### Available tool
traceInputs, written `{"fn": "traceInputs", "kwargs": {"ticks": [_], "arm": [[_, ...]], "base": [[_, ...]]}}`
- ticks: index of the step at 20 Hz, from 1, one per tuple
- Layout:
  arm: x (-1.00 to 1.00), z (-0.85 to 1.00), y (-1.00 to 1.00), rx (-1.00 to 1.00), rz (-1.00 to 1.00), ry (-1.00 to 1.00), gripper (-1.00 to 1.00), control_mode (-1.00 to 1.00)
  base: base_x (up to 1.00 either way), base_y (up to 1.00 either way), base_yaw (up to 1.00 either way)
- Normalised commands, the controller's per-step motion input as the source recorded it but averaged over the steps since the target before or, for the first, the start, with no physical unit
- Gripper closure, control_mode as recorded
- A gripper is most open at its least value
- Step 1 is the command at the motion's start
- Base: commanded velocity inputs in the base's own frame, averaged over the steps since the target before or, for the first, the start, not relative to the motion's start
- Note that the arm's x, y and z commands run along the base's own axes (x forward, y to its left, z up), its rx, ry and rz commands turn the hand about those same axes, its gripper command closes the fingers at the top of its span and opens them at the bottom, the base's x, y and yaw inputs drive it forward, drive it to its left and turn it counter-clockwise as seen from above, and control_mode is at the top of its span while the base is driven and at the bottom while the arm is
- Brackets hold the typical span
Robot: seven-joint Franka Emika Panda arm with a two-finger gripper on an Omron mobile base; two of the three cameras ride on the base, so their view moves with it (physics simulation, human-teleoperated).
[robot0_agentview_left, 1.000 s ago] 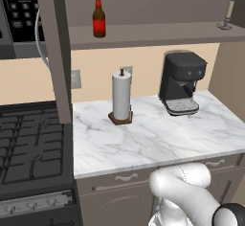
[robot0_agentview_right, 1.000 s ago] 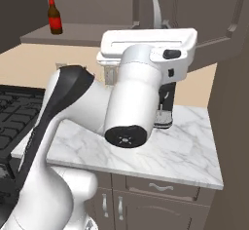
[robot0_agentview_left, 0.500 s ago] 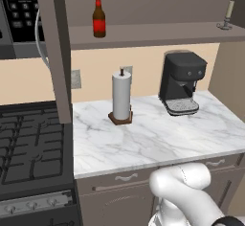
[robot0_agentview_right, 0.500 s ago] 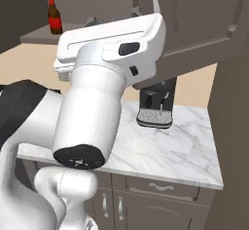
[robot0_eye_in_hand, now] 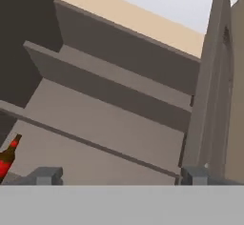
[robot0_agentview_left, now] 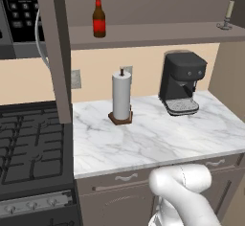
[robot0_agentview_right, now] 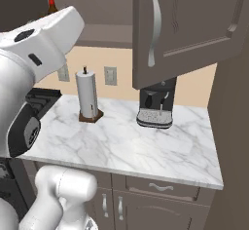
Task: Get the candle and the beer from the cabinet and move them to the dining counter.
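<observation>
A: Start from the left base view. What stands in the cabinet (robot0_agentview_left: 143, 28)?

B: The beer (robot0_agentview_left: 99, 16) is upright on the bottom shelf toward its left end. The candle (robot0_agentview_left: 228, 15) is at the far right end of the same shelf, well apart from it, small and cut close by the picture's edge. An open door (robot0_agentview_left: 55, 48) is seen edge-on left of the beer. Below, a paper towel roll (robot0_agentview_left: 121, 97) and a black coffee machine (robot0_agentview_left: 180, 83) stand on the marble worktop (robot0_agentview_left: 158, 139), with a stove (robot0_agentview_left: 31, 148) to the left.

A: And from the right base view?

B: The arm's white body hides most of the left side. Just the beer's brown neck (robot0_agentview_right: 50, 2) peeks above it. The other open cabinet door (robot0_agentview_right: 185, 29) covers the shelf's right part and the top of the coffee machine (robot0_agentview_right: 156, 106), so the candle is hidden there.

A: The hand view?

B: It looks tilted up into the cabinet's shelves (robot0_eye_in_hand: 114, 105). The beer's neck and some red label (robot0_eye_in_hand: 7, 156) are cut off at the left edge. The gripper (robot0_eye_in_hand: 119, 175) has its fingertips (robot0_eye_in_hand: 45, 175) spread wide with nothing between them.
</observation>
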Motion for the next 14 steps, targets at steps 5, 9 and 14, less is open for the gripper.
{"fn": "traceInputs", "kwargs": {"ticks": [5, 9, 14], "arm": [[0.58, -0.21, 0.64, -0.25, -0.22, 0.23, -1.00, -1.00], [0.85, -0.26, 0.29, -0.21, -0.19, 0.32, -1.00, -1.00], [0.35, -0.33, -0.04, -0.15, -0.10, 0.19, -1.00, -1.00]], "base": [[0.00, 0.00, 0.00], [0.00, 0.00, 0.00], [0.00, 0.00, 0.00]]}}
